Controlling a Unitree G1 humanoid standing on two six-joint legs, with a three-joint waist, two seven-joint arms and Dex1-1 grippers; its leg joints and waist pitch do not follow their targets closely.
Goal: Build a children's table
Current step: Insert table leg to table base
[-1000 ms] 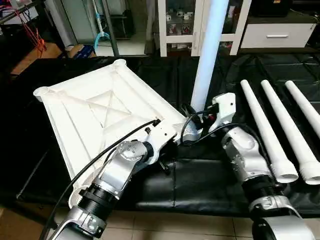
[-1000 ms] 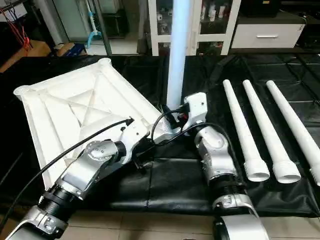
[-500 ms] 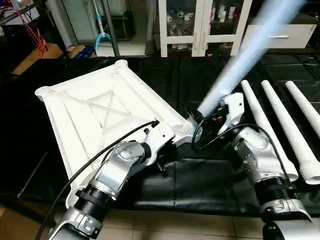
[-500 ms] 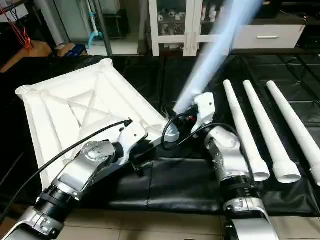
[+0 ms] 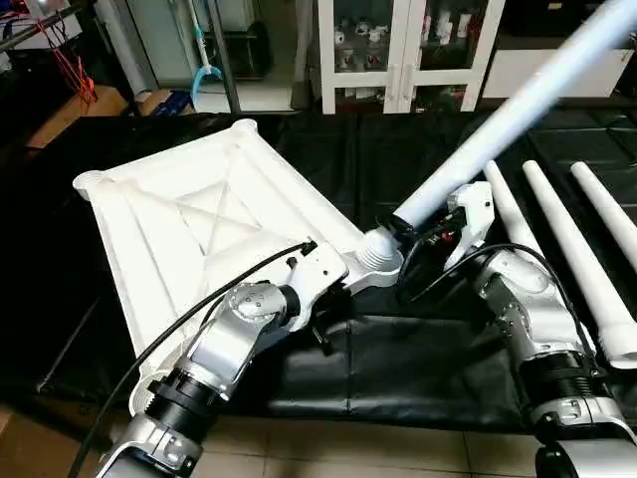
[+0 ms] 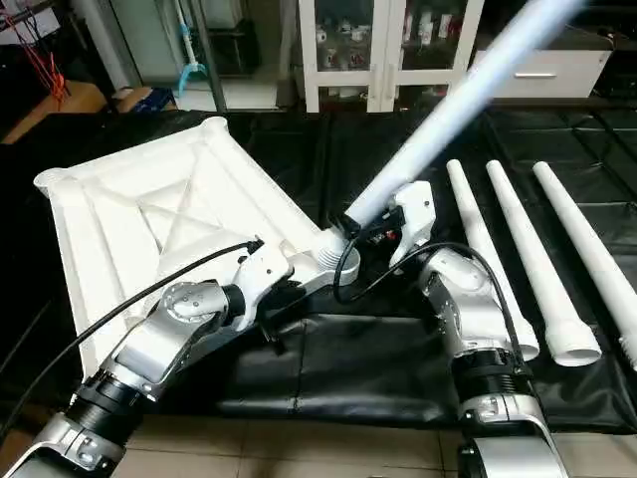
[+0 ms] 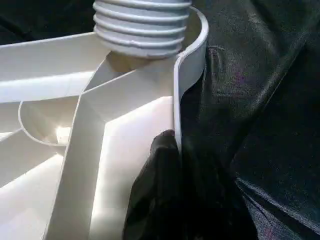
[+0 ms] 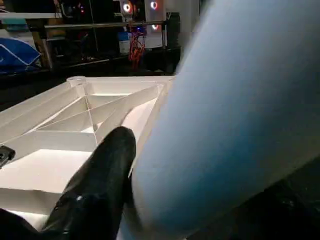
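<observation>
While the tabletop [image 5: 214,224] lies underside up on the black cloth [image 5: 398,368], its ribs and diagonal braces facing the camera, the left gripper [image 7: 172,150] is pressed together on the tabletop's near rim, one black finger [image 7: 155,190] inside the wall and the rest against the outside — just beside the corner socket [image 5: 376,261]. Straight ahead of that gripper, the threaded end [image 7: 142,27] of a leg [image 5: 498,119] sits at the socket, its grooved rings visible above the rim.

The leg leans steeply, rising from the socket up and away over the right gripper [image 5: 438,224] toward the cabinet [image 5: 403,50] at the back. The right gripper sits at the leg's lower part, close to the socket; a black finger [image 8: 100,185] lies against the leg's side (the opposite finger is hidden behind the tube), so whether it clamps the leg or merely rests on it cannot be told.

Beyond the right gripper, on its outer side, three more legs [image 6: 542,259] lie side by side on the cloth — well apart from the tabletop.
</observation>
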